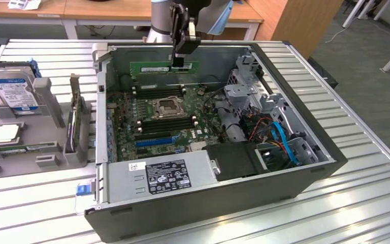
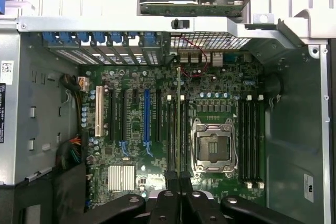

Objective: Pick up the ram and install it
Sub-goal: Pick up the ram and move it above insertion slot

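Gripping the ram [image 1: 158, 67] by its upper edge, the gripper [image 1: 179, 63] has its fingers closed tight on it. The stick hangs level under them, above the motherboard [image 1: 130, 109] inside the open case [image 1: 215, 208], edge-on over the dark slots [image 2: 186, 129] beside the socket [image 2: 212, 148].

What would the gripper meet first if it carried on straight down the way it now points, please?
Probably the black memory slots beside the CPU socket. The gripper, shut on the ram, points down into the open case, with the ram hanging edge-on over those slots; which slot is unclear.
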Controlling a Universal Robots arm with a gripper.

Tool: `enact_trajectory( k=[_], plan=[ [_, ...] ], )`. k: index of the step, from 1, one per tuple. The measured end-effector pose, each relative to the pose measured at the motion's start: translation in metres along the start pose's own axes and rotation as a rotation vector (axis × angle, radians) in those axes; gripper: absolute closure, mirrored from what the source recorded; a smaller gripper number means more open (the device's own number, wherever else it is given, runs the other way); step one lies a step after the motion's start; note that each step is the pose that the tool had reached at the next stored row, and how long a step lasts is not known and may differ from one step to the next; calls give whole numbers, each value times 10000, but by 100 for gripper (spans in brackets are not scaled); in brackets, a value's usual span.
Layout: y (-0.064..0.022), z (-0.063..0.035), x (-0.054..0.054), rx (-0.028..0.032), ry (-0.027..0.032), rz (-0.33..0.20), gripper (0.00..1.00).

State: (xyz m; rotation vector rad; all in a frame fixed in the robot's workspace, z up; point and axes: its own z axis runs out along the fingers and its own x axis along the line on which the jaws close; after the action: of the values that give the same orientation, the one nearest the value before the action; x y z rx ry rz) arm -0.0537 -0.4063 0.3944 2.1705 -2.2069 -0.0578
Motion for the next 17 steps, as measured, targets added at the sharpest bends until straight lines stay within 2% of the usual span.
enact_trajectory(
  k=[6, 17],
  plan=[
    [-1, 13, 0, 0, -1, 0, 88],
    [-11, 179, -1, 7, -1, 0, 88]
  ],
)
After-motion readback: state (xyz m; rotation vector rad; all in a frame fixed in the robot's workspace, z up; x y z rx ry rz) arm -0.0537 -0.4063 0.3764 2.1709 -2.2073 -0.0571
